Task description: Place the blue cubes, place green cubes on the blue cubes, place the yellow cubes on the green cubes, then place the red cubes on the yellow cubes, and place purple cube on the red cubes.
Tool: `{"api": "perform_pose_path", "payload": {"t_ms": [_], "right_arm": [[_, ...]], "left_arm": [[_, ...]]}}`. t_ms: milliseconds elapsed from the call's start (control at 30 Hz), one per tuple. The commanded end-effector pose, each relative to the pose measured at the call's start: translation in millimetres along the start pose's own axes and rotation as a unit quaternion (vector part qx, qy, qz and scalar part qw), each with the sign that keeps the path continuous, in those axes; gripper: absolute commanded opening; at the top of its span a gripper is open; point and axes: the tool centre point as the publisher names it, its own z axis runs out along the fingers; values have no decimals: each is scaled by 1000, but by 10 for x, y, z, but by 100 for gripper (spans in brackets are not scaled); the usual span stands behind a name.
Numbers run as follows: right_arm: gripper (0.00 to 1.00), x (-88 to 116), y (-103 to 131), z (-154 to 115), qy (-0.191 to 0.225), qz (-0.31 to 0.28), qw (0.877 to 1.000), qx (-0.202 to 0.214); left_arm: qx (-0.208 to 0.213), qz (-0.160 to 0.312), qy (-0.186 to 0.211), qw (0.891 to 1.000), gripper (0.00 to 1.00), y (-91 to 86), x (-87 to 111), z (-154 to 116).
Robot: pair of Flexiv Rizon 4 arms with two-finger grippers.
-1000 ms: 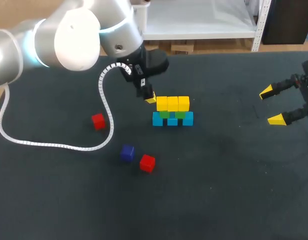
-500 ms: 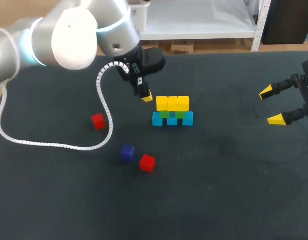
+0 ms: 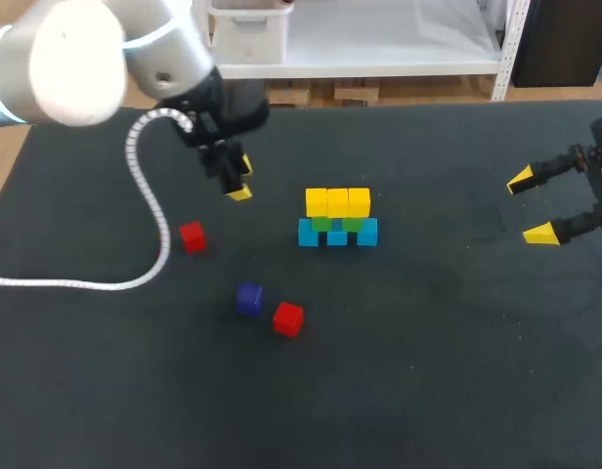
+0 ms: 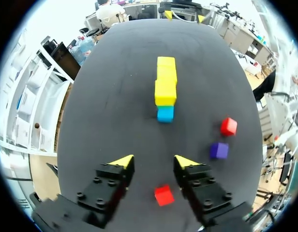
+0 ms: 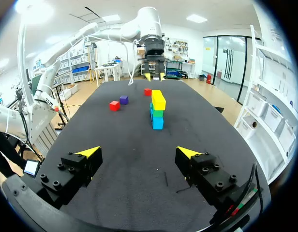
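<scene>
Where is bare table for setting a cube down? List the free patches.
Widest: between the cube stack and the right gripper. Also the table strip nearest the robot, past the purple cube and red cube. Crowded: the left side, with cable, second red cube and left gripper.
</scene>
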Motion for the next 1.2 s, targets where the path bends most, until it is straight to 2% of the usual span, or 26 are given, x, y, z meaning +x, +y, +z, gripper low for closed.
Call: {"api": "perform_pose_path", "payload": {"t_ms": [33, 267, 567, 767, 933, 1200], "right_arm": [[100, 5, -7, 5, -1, -1, 1000, 0], [100, 5, -7, 5, -1, -1, 1000, 0], [100, 5, -7, 5, -1, -1, 1000, 0], [100, 5, -7, 5, -1, -1, 1000, 0], [100, 5, -7, 5, -1, -1, 1000, 0], [100, 5, -7, 5, -1, -1, 1000, 0]], "left_arm": [[-13, 9, -30, 999, 100, -173, 207, -138], [-13, 15, -29, 999, 100, -369, 404, -220], [-22, -81, -28, 996, 100, -418, 837, -135], [-33, -108, -17, 993, 100, -443, 1007, -32], [-35, -134, -13, 990, 100, -441, 1084, 61], [-36, -146, -9, 989, 100, -404, 1015, 277]]}}
